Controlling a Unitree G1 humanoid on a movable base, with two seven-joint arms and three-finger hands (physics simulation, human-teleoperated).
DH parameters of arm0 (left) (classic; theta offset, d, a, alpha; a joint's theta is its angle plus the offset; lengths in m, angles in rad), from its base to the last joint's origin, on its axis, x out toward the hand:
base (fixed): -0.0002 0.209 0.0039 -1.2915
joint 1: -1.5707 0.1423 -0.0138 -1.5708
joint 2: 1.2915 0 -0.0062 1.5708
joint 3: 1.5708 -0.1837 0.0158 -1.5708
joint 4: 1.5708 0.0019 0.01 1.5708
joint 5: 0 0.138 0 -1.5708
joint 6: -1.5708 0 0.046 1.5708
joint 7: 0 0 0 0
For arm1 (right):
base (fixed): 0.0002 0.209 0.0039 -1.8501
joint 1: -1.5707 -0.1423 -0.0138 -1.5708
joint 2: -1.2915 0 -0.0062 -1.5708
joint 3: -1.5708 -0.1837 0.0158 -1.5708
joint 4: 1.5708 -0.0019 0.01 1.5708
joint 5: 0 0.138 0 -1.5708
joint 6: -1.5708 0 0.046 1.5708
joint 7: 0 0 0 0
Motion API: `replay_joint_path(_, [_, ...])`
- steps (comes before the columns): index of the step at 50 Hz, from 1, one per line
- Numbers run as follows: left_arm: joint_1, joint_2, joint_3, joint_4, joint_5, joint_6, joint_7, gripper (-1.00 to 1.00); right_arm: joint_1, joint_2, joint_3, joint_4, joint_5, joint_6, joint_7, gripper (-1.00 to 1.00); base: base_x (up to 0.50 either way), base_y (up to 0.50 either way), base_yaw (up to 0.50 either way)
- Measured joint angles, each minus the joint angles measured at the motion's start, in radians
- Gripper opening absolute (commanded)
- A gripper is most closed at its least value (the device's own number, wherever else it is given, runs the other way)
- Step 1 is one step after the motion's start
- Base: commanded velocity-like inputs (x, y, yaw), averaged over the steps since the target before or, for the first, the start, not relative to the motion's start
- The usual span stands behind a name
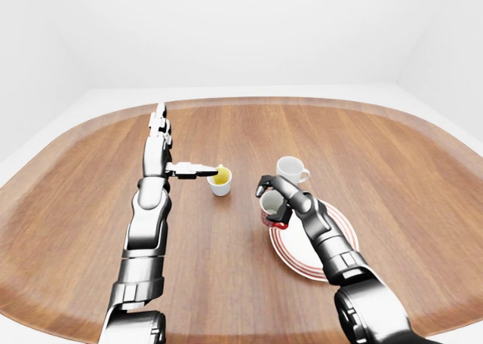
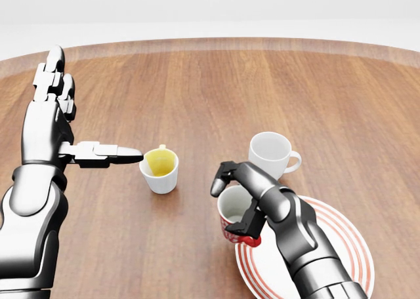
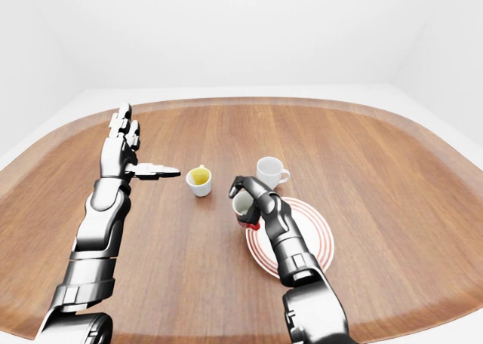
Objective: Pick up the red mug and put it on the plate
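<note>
While held: mug (image 2: 233,218) in right hand (image 2: 252,197), fingers curled round it, lower centre, at plate (image 2: 341,246) edge.
Left hand (image 2: 56,125): fingers spread, empty, upper left.

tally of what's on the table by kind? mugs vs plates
Mugs: 3 — red mug held in the right hand, white mug, white mug with yellow inside
Plates: 1 — red-ringed plate
Total: 4
</note>
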Motion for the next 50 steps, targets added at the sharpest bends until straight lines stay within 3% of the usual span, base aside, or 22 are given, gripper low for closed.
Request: replay_joint_path(50, [-0.003, -0.008, -0.008, 0.009, 0.013, 0.0, 0.002, 1.0, 0.155, -0.125, -0.072, -0.139, 0.008, 0.0, 0.069, -1.0, 0.0, 0.0, 0.0])
